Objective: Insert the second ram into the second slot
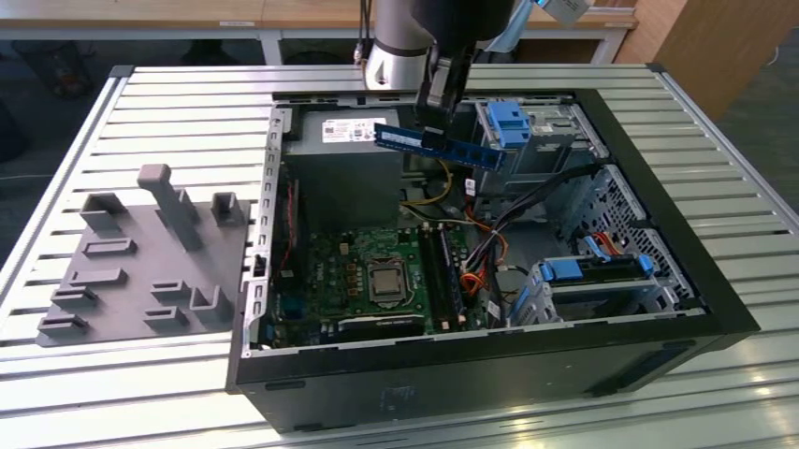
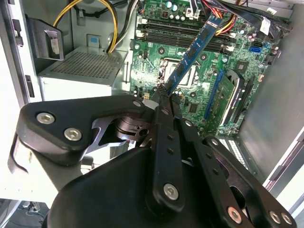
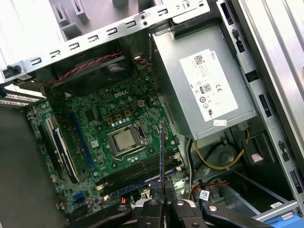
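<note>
The second ram [image 1: 440, 146], a thin blue stick with a small white label, hangs level above the open computer case, over the power supply's edge. My gripper [image 1: 437, 120] is shut on its upper edge. In the second wrist view the ram [image 2: 192, 52] juts out from between the black fingertips [image 2: 164, 102] over the green motherboard. The first wrist view shows it edge-on [image 3: 162, 152], held by the gripper [image 3: 162, 189]. The long dark memory slots [image 1: 446, 273] [image 2: 183, 35] [image 3: 142, 172] lie beside the processor socket [image 1: 384, 281], well below the stick.
The grey power supply [image 1: 343, 168] fills the case's far corner. Blue drive-bay latches [image 1: 506, 122] [image 1: 581, 269] and loose cables [image 1: 481, 253] crowd the exterior view's right side. A grey holder block [image 1: 138, 262] with upright posts sits on the slatted table left of the case.
</note>
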Controlling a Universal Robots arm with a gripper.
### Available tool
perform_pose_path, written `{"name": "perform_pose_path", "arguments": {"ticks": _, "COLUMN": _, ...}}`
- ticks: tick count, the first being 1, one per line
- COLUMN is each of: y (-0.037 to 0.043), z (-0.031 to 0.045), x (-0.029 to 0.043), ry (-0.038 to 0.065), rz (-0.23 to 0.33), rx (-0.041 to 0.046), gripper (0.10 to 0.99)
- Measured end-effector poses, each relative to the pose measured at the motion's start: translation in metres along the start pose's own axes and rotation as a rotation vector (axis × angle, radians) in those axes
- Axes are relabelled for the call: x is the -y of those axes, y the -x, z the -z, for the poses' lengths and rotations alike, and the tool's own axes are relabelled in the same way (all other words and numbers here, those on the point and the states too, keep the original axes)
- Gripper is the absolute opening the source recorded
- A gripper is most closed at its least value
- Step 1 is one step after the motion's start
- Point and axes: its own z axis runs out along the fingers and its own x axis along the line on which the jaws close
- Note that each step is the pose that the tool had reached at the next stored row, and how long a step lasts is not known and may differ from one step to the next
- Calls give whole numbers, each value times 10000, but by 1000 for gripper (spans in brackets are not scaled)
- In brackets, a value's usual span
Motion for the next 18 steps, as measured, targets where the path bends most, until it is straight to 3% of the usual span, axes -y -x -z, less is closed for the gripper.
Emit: {"name": "perform_pose_path", "arguments": {"ticks": 18, "y": 0, "z": 0, "x": 0, "ry": -4, "rz": -266, "rx": 10, "gripper": 133}}
